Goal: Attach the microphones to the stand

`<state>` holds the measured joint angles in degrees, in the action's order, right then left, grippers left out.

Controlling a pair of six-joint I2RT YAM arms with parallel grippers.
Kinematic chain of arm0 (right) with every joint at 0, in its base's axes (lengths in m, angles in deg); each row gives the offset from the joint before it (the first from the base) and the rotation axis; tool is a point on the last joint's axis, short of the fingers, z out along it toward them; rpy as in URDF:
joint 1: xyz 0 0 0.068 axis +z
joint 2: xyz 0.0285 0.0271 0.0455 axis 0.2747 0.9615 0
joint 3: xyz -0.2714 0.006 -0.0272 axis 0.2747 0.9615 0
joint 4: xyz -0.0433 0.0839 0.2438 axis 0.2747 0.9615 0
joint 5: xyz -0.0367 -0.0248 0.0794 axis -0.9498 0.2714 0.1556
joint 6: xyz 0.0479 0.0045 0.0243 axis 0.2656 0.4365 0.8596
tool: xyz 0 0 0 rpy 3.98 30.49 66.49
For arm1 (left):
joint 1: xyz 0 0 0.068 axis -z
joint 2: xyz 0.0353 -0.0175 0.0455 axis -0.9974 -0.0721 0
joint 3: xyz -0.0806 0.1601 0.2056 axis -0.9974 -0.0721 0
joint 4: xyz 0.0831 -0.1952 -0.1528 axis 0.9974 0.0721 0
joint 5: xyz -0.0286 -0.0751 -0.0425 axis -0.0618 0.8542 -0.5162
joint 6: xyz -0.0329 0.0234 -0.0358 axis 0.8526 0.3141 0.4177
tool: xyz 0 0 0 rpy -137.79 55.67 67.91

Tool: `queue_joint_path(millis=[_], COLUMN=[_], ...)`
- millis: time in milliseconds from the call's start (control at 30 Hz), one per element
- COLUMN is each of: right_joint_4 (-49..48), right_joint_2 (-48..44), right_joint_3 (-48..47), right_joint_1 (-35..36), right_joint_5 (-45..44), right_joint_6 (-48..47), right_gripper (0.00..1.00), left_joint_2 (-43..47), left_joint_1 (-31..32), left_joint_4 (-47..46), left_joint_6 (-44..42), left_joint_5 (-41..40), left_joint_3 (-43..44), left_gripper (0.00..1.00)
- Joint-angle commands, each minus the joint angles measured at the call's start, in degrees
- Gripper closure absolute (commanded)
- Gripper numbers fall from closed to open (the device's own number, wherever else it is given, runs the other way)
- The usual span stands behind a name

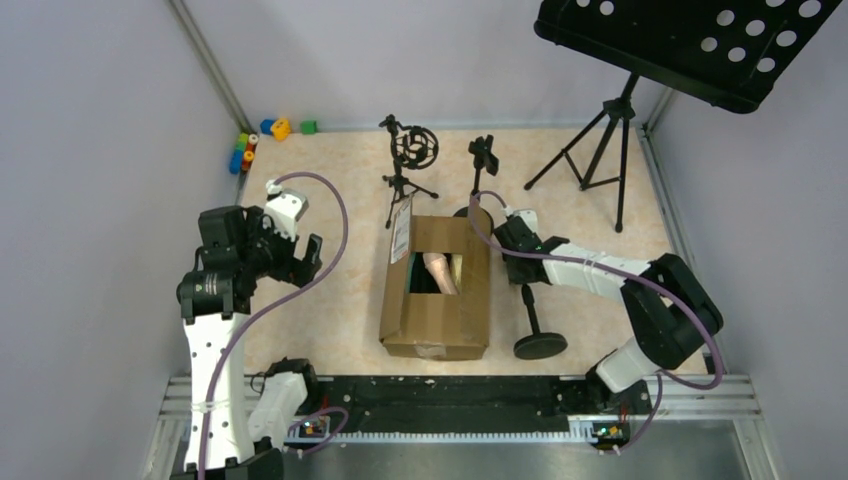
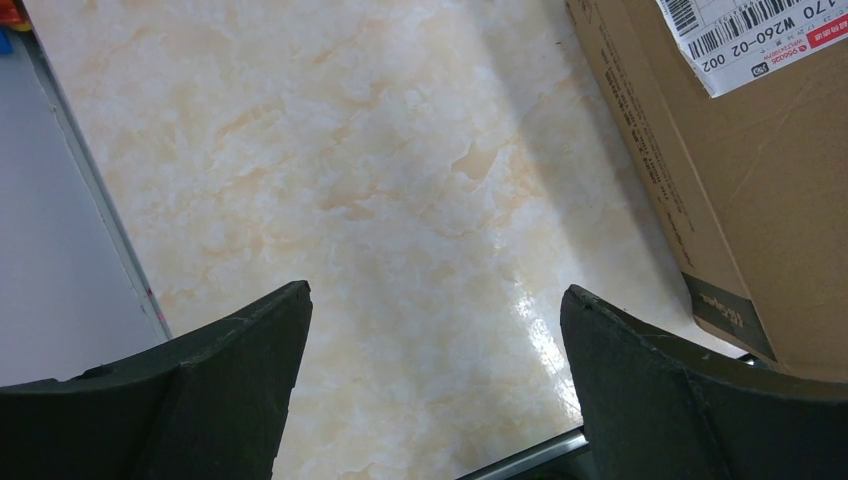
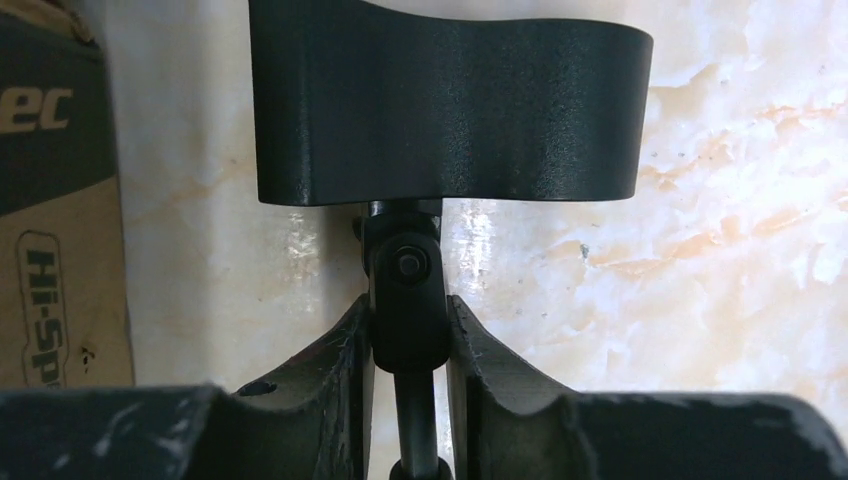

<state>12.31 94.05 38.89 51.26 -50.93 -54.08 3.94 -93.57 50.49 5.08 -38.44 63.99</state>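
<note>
Entry: the right pincer [image 3: 408,305] is being seen with its fingers pressed together on the swivel joint [image 3: 405,270] directly beneath the black clip [image 3: 445,100]. In the top view it is being seen just beside the far right corner of the cardboard box [image 1: 435,325]. The pole of the round-based stand [image 1: 540,344] is running up towards it, though whether that pole is upright or tilted cannot be told. The left pincer [image 1: 303,255] is being held spread and empty over the marbled surface [image 2: 380,180], left of the box and apart from it. A peach microphone [image 1: 438,272] is being seen through the opening in the box top, lying inside with its long axis running roughly near-to-far, slightly slanted. No other microphones are being made out, and nothing is being carried in the clip yet. Relation being noted for the coming move: the microphone is lying to the right of the left pincer and to the near left of the right pincer, below the box top. Access is therefore being judged possible only from above, through the opening. The right pincer is nearer but occupied with the stand, so the left arm is being judged the one free for the pick. The microphone would then have to be carried rightward across the box to the clip.
</note>
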Motion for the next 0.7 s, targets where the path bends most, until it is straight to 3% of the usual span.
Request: queue_joint_path(millis=[0,67,200,333,467,667], right_joint_4=[-2.78,-2.66,-0.94,-0.11,-8.2,-21.61], right_joint_2=[-4.4,-7.48,-14.45,-21.68,-28.38,-32.81], right_joint_3=[1.49,1.85,1.7,1.8,5.09,10.32], right_joint_1=[-1.83,-2.35,-3.84,-5.08,-5.86,-5.92], right_joint_5=[-4.12,-5.46,-10.49,-23.61,-32.76,-39.33], right_joint_6=[0.96,1.17,0.92,-0.19,-5.06,-13.36], right_gripper=[0.91,1.0,1.0,1.0,1.0,1.0], left_joint_2=[1.08,1.07,1.0,1.01,0.96,0.3], left_joint_1=[0.19,0.23,0.23,0.23,0.23,0.23], left_joint_4=[-0.36,-0.37,-0.36,-0.28,-0.55,-1.47], left_joint_6=[-1.72,-2.22,-2.85,-3.43,-4.14,-4.58], left_joint_5=[-0.37,-0.54,-0.27,-0.1,-0.29,-0.51], left_joint_3=[0.55,0.48,0.45,0.1,-0.66,-1.71], left_gripper=[0.01,0.01,0.01,0.01,0.01,0.01])
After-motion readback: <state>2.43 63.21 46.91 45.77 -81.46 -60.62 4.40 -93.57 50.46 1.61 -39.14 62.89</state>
